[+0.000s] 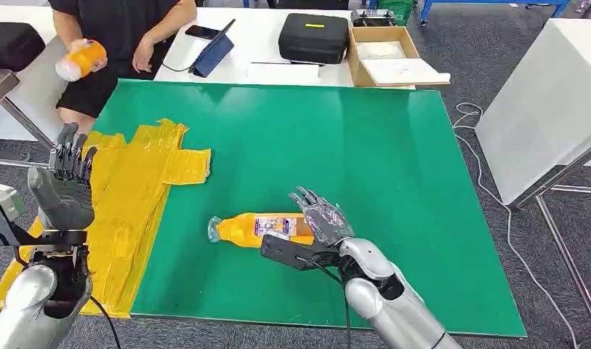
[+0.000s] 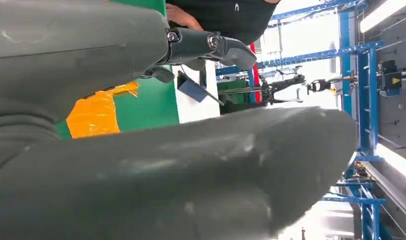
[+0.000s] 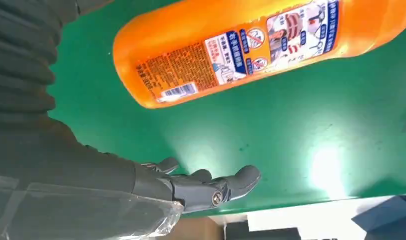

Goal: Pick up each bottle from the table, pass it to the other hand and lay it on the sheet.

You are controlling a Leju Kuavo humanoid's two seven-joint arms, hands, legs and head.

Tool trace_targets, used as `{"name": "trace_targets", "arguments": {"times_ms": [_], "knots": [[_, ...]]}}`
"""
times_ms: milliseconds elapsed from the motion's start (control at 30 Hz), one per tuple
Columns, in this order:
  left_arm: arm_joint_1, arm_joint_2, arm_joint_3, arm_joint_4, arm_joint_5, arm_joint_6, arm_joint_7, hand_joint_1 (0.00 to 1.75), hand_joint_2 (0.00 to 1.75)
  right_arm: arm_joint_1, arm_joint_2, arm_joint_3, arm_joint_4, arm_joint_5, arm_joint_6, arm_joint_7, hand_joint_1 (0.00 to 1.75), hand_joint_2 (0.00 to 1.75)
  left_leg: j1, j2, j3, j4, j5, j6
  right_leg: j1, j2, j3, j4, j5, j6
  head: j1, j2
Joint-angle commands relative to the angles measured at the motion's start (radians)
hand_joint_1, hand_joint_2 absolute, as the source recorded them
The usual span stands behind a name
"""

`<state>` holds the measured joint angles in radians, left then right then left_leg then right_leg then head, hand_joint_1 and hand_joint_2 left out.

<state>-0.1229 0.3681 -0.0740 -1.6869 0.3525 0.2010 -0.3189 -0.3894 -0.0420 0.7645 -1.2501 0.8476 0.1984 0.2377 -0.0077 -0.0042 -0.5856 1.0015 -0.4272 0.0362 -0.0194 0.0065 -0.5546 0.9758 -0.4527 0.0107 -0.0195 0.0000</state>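
Orange bottle (image 1: 257,228) flat on green table (image 1: 394,160)

arms (image 1: 379,291): silver | robot hand (image 1: 323,217): grey, dark fingers | cable: black

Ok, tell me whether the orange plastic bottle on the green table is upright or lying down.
Lying down: the orange plastic bottle rests lengthwise on the green table.

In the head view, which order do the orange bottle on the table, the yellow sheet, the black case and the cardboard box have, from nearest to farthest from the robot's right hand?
1. Orange bottle: lying just left of the right hand.
2. Yellow sheet: at the green table's left side.
3. Black case and cardboard box: both on the white table behind; too close to rank.
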Motion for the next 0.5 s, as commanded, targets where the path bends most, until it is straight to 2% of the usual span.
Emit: {"name": "trace_targets", "arguments": {"times_ms": [33, 500], "knots": [[-0.035, -0.014, -0.028, 0.036, 0.01, 0.004, 0.006, 0.0, 0.0, -0.035, 0.036, 0.055, 0.131, -0.004, 0.007, 0.012, 0.0, 1.75, 0.001, 0.0, 0.002, -0.001, 0.0, -0.003, 0.001, -0.001, 0.003, -0.002, 0.001, -0.002, 0.0, 0.0], [0.039, -0.013, 0.013, -0.021, 0.025, 0.029, 0.006, 0.0, 0.0, -0.02, 0.041, 0.039, 0.197, 0.174, -0.017, 0.063, 0.0, 1.75, 0.001, 0.0, 0.003, -0.001, 0.0, -0.004, 0.001, 0.0, 0.003, -0.003, 0.0, -0.002, 0.0, 0.0]]}}
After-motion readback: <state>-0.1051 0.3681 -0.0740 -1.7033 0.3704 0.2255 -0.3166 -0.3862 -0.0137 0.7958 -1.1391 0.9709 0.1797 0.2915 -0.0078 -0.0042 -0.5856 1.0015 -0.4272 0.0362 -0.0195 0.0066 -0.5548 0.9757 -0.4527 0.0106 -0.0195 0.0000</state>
